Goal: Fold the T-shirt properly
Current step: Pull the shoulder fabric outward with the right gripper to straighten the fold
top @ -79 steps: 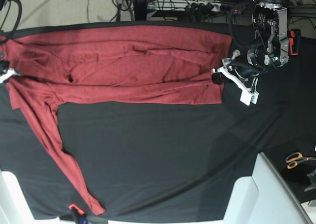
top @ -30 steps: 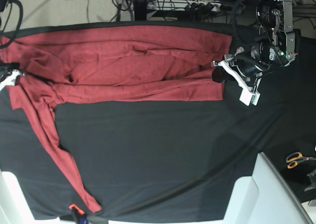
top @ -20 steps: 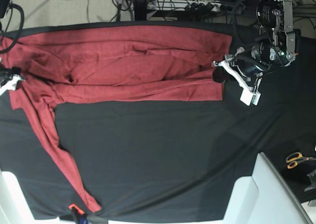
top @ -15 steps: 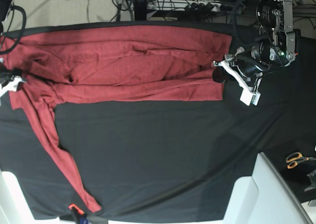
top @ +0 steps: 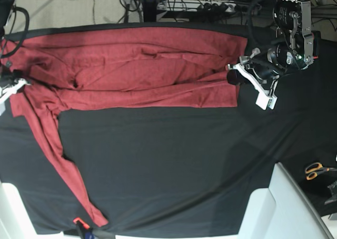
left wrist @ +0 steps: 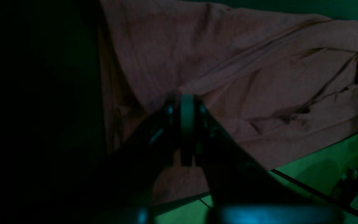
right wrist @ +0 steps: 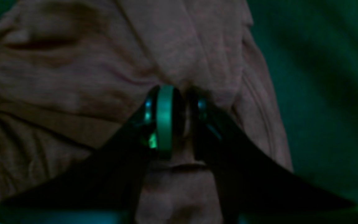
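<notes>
Black tablecloth point(top: 174, 165) covers the table in the base view, with cables and a power strip point(top: 210, 6) on the floor past the far edge. T-shirt point(top: 131, 65) lies spread along the far side of the cloth, body folded into a long band, one long sleeve point(top: 63, 165) trailing toward the near edge at that view's left. Left gripper point(top: 231, 77) sits at the shirt's hem end on that view's right, fingers clenched together on the fabric edge. Right gripper point(top: 9, 85) is at the shoulder end on the far left, mostly cut off by the frame. Orange-handled scissors point(top: 316, 170) lie on the cloth at the right, beside a white block point(top: 279, 207) at the near corner. Left wrist view is dark: left gripper point(left wrist: 186, 124) has its fingers point(left wrist: 186, 105) pressed together with the wrinkled T-shirt point(left wrist: 244, 77) right at the tips, tablecloth point(left wrist: 42, 93) to the side. Right wrist view, dim and blurred: right gripper point(right wrist: 179, 121) is closing on a bunched ridge of the T-shirt point(right wrist: 89, 77), fabric between the fingers point(right wrist: 165, 118), tablecloth point(right wrist: 322, 77) off to the right.
</notes>
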Tool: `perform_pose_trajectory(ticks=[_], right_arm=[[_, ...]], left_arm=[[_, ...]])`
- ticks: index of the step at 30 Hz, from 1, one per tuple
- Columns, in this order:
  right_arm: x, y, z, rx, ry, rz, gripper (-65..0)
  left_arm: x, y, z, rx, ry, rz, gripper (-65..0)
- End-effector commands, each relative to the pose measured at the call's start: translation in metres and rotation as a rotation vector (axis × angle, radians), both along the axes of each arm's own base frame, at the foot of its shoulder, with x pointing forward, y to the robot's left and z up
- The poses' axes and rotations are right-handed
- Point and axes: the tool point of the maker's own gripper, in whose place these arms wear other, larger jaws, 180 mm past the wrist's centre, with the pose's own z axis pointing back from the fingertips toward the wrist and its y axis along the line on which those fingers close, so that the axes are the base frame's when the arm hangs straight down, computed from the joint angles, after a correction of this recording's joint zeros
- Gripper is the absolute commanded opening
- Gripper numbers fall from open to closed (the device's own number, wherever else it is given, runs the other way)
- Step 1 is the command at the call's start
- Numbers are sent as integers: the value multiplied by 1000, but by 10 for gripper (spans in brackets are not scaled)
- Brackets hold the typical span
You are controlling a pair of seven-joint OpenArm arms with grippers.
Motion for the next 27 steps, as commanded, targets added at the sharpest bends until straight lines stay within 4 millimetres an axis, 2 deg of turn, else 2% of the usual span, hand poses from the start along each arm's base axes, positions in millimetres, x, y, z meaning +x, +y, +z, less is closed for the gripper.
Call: perform_pose_trajectory(ticks=[1,3,6,8,11,16,27], right_arm=[[9,-12,10,-21,-28,-5,-563],[8,-13,7,-15,-23,-11,-569],[9,-11,8,-14,-27,-10,-650],[10,-13,10,-20,-32,-7,-648],[19,-13,25,-45,-75,11,-650],[17,-11,46,-100,-117,58,-650],[0,-9,49,-124,-83,87,-650]], left_arm=[[9,2,10,-4,-40,0,-650],[9,2,10,-4,-40,1,-650],[9,2,10,-4,-40,1,-650],[9,2,10,-4,-40,1,-650],[9,3,10,-3,-42,2,-650],[14,1,14,-4,-54,-1,-650],[14,2,15,-1,-56,-5,-650]])
